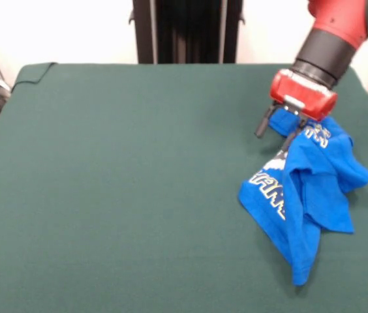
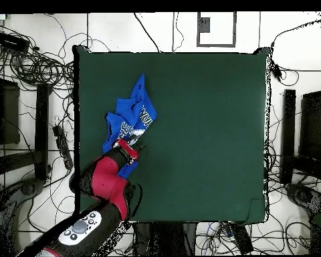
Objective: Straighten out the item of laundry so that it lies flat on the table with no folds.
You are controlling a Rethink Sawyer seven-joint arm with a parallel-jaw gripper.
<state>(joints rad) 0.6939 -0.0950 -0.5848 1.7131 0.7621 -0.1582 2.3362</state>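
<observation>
Front view, count: one blue T-shirt [image 1: 305, 189], crumpled, on one green table [image 1: 119, 176].
Gripper [image 1: 287, 130]: fingers open over shirt's upper edge.

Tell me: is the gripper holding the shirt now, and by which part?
No: the gripper is open over the blue T-shirt, at its far end, nearest the robot.

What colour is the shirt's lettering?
White, on the bright blue shirt; clearest in the front view.
</observation>
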